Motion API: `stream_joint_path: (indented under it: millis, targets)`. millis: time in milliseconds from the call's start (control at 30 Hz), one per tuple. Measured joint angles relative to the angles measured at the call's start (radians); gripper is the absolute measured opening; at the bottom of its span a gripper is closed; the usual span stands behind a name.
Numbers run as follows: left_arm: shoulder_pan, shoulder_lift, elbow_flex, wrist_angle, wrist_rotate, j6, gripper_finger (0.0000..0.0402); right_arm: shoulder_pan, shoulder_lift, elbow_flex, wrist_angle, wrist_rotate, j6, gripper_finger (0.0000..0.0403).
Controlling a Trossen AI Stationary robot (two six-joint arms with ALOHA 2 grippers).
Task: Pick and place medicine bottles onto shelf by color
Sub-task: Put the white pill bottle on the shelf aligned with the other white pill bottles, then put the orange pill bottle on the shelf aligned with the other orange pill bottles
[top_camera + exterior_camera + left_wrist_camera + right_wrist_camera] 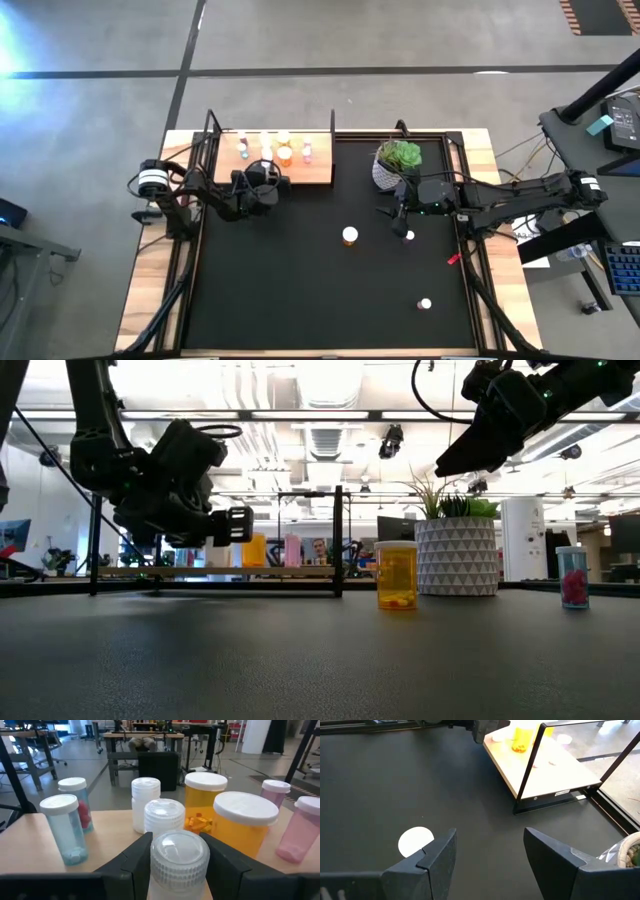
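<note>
Left wrist view: I see my left gripper (177,862) clamped on a white bottle (180,855) over the shelf (300,172), at bottom centre. Right gripper (490,852) gapes empty above the mat (300,290).

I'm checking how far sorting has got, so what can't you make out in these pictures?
- Clear bottle in the left gripper: its base is cut off by the left wrist view's edge, so whether it touches the shelf is unknown.
- Shelf bottles, high view: too small to count.
- Bottle under the open right gripper: only its white cap shows; body colour hidden.
</note>
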Motion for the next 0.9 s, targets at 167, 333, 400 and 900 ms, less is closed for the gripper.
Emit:
stream_joint_path:
  millis: [167, 333, 400, 900]
  targets:
    - [0.001, 0.001, 0.000, -0.008, 0.021, -0.007, 0.0149, 0.000, 0.000, 0.000, 0.000, 0.000, 0.000, 0.0221]
    - [0.005, 0.004, -0.004, -0.017, 0.039, -0.003, 0.0175, 0.000, 0.000, 0.000, 0.000, 0.000, 0.000, 0.0221]
    - [0.005, 0.004, -0.003, -0.017, 0.035, -0.003, 0.0185, 0.000, 0.000, 0.000, 0.000, 0.000, 0.000, 0.0221]
    - [0.003, -0.181, -0.003, -0.017, 0.006, 0.231, 0.0206, 0.000, 0.000, 0.000, 0.000, 0.000, 0.000, 0.0221]
